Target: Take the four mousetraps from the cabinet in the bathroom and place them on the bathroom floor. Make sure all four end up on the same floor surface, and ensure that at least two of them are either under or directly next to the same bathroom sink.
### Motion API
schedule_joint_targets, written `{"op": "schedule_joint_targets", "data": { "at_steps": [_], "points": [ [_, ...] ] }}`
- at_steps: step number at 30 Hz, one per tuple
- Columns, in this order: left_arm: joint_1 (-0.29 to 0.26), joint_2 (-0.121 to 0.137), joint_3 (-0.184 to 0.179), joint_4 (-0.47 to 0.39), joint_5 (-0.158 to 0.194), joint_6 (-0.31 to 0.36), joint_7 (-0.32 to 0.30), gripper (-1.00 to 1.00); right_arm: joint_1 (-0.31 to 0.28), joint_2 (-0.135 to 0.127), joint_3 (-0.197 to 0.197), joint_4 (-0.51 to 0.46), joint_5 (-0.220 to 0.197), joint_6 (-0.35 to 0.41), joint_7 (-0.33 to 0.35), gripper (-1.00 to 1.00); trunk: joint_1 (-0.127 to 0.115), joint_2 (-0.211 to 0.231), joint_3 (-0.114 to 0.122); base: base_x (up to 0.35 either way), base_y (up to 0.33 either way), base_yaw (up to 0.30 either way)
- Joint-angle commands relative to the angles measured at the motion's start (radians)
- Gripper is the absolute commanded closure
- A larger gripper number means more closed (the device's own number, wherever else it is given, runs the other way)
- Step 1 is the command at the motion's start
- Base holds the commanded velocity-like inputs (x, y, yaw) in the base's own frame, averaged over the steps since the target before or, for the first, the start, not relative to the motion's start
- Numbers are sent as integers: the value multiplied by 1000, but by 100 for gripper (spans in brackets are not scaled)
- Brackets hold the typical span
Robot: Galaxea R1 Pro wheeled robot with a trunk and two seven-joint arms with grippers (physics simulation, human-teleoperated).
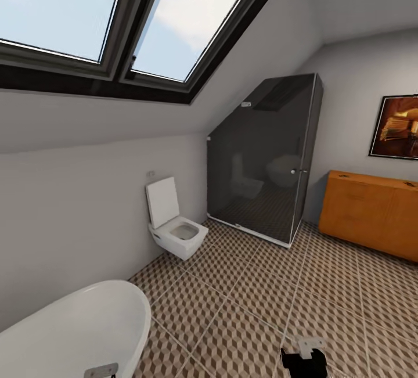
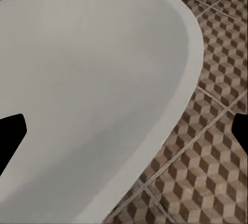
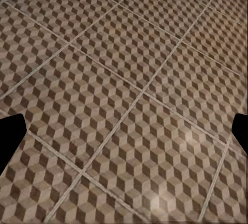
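Daylight pours through the skylight windows (image 1: 122, 12) overhead, leaving the room evenly bright with only soft, faint shadows; the sloped walls shade gently toward grey; the dark glass shower enclosure (image 1: 264, 157) carries dim reflections of the toilet (image 1: 174, 221); lines bow toward the head view's edges; the renders are slightly soft; between the left jaws the bathtub (image 2: 88, 79) looks smooth and matte; between the right jaws the bathroom floor (image 3: 124, 105) shows a pale sheen.

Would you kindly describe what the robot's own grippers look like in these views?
In both wrist views the fingertips appear as flat, matte black angular shapes at the picture edges, unmarked. In the head view the right gripper is a black blocky body with a pale grey bracket on top; a grey metal piece of the left gripper shows. No cables are visible.
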Motion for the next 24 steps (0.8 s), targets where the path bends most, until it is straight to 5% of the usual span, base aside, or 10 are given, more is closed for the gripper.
{"op": "schedule_joint_targets", "data": {
  "at_steps": [1,24],
  "points": [
    [0,0,-6,1,-3,-2,6,-100,-1,1,8,3,-6,-5,-1,-100,0,-1,0,0,0,-285],
    [0,-4,-6,1,-3,0,4,-100,-1,0,8,3,-6,-5,-1,-100,0,-1,14,0,0,-285]
  ]
}}
